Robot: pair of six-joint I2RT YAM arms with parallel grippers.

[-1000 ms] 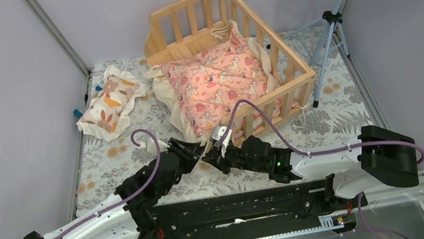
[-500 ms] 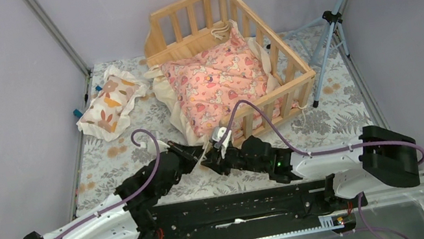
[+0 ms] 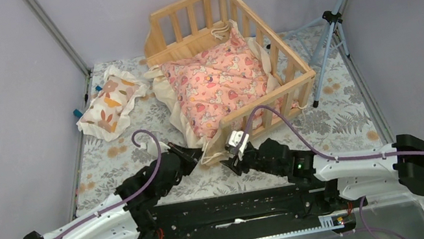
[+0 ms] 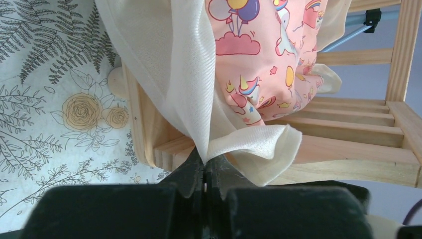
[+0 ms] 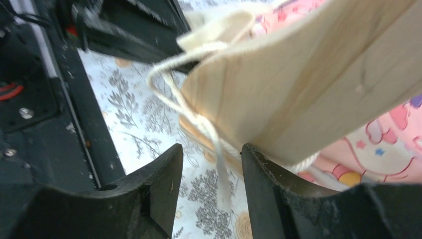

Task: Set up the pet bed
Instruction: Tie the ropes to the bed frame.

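Fern-printed matte table cover nearest: left gripper clamped tight on the woven cream ruffle of the pink cushion. Just beside it, right gripper, jaws parted, gripping nothing, a twisted cream cord dangling between them under a smooth plank end. Beyond, the pet bed, pale slatted wood, sits mid-table toward the far wall, cushion inside; leaf-print pillow far left.

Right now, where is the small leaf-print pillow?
In the top view, the pillow lies far left on the table, left of the pet bed and pink cushion.
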